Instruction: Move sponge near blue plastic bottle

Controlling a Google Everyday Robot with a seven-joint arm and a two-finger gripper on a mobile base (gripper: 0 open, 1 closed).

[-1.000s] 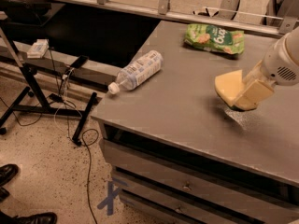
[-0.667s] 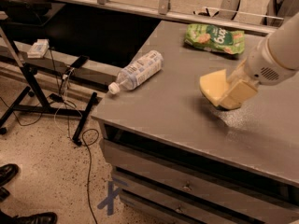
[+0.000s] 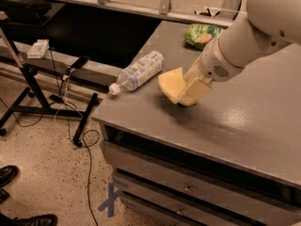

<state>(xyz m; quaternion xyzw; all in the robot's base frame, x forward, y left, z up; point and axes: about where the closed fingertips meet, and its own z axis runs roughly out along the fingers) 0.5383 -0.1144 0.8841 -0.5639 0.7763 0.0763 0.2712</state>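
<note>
Grey cabinet [image 3: 244, 126] with drawers [image 3: 155, 175] occupied the right. A speckled floor [image 3: 37, 173] lay near left, crossed by black cables [image 3: 89, 164] and marked with a blue tape cross [image 3: 110, 199]. A black stand [image 3: 28, 79] stood far left.

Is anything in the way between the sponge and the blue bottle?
Nothing visible. The gripper holds the sponge close beside the blue plastic bottle, with only bare table between them. The green snack bag lies farther back, off the path.
</note>
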